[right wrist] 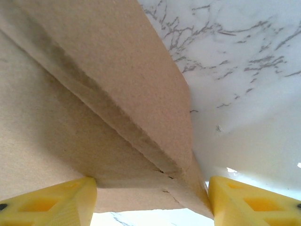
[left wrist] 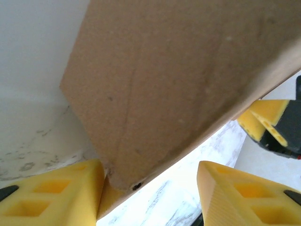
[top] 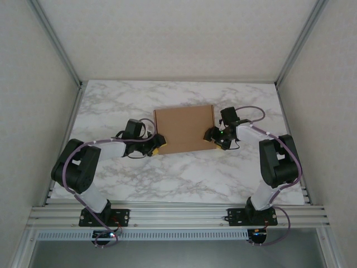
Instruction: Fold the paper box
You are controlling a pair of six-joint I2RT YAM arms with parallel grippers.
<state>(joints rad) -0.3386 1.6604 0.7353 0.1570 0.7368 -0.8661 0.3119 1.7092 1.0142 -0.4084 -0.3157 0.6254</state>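
- The box (top: 184,129) is sitting on the marble table (top: 139,184), wedged between the two claws, and from above it's showing as a plain brown rectangle.
- The left claw (top: 157,147) is hanging at the box's near left corner with its jaws standing apart, so it's open.
- Up close, that corner is poking in between the left claw's yellow fingers (left wrist: 61,193). It's touching the finger on the left of the wrist view, while marble is showing through the gap before the other finger.
- The right claw (top: 215,137) is sitting at the box's right edge, near the front corner.
- In its own wrist view, a folded cardboard edge is filling nearly the whole space between its fingers (right wrist: 244,202), and both are looking right up against it. Honestly can't tell whether it's actually clamping or just straddling the edge.
- From the left wrist, the right claw's yellow tip is peeking out beyond the box's edge.
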